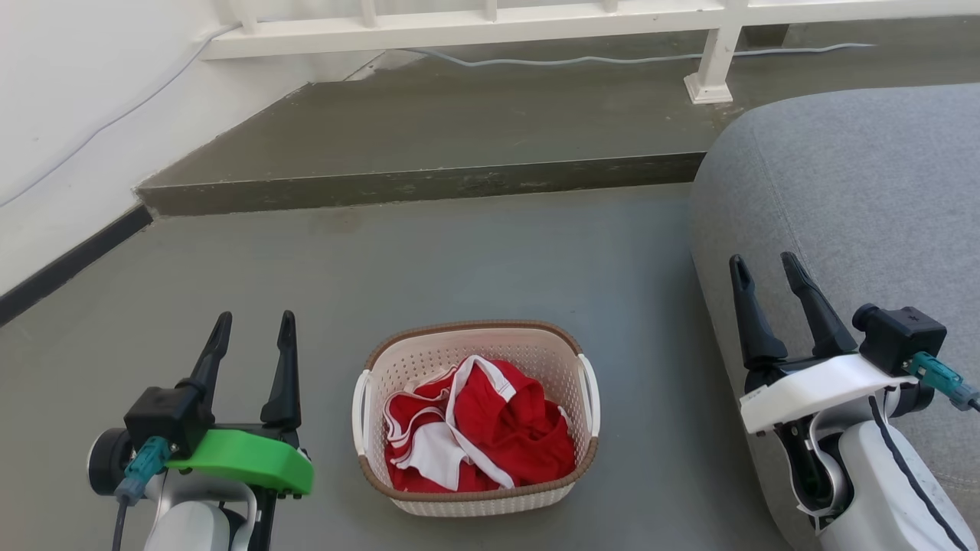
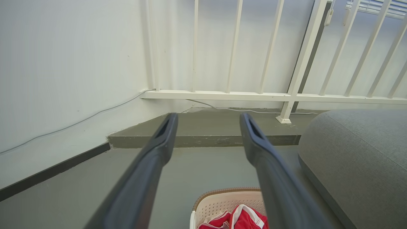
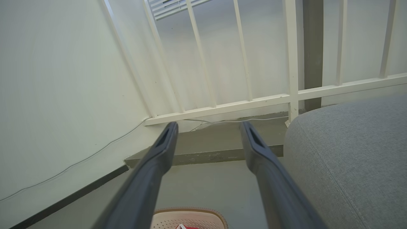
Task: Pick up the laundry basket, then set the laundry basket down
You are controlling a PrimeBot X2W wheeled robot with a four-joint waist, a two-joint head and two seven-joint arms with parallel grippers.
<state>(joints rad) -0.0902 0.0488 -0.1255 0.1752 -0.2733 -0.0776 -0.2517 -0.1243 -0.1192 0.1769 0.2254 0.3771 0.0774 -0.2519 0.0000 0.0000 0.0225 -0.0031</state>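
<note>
Laundry basket [image 1: 490, 353]: sits on the grey floor [image 1: 459, 252] between my two grippers, touching neither.
Looks: cream perforated walls, brown woven-look rim and base band, a white handle [image 1: 358, 409] on each short side, red and white clothes [image 1: 490, 428] crumpled inside.
Left gripper [image 1: 256, 315]: fingers spread, holding nothing, left of the basket.
Right gripper [image 1: 763, 259]: fingers spread, empty, right of the basket, seen against a grey cushion [image 1: 842, 191].
Head view: whole basket, both handles, both my grippers.
Left wrist view: basket's far end with some red cloth at the bottom edge; white railing [image 2: 222, 95] uprights beyond.
Right wrist view: the far rim, part of the wall below it and a bit of cloth.
</note>
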